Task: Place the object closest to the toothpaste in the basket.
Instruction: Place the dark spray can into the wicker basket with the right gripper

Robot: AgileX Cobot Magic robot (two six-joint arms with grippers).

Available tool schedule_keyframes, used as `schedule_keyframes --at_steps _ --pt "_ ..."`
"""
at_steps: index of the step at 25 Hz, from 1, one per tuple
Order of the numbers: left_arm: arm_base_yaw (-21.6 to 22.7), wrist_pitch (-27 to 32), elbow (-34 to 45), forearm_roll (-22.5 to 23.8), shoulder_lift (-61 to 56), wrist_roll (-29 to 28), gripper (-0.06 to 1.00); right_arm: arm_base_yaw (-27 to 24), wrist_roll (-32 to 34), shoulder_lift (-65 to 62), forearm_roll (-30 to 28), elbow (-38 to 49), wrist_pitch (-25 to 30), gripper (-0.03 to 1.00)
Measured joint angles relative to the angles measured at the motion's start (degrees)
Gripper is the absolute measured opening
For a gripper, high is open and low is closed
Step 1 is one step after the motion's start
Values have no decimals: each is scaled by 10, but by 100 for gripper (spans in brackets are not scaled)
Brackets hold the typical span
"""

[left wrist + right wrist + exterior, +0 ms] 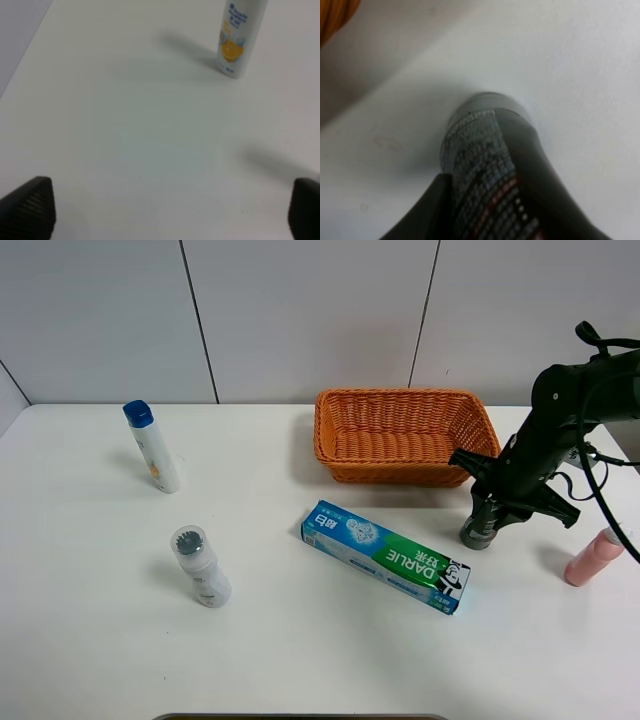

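The blue and green toothpaste box (386, 556) lies flat in the middle of the table. A dark grey bottle (478, 530) stands just off its right end, in front of the orange wicker basket (400, 395). My right gripper (500, 502) has come down over this bottle and is shut on it. In the right wrist view the bottle (490, 150) takes up the lower middle of the frame, with one finger (432, 210) against its side. The bottle's base rests on the table. My left gripper (170, 210) is open and empty above bare table; it does not show in the exterior high view.
A pink bottle (592, 558) stands at the far right edge. A white bottle with a blue cap (152, 446) stands at the left, also in the left wrist view (239, 35). A small white bottle with a grey cap (200, 565) stands at the front left.
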Motion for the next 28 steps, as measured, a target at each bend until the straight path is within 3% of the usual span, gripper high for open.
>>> schedule_keyframes --at_steps 28 --pt "0 0 0 -1 0 0 94 0 0 -20 0 0 -5 36"
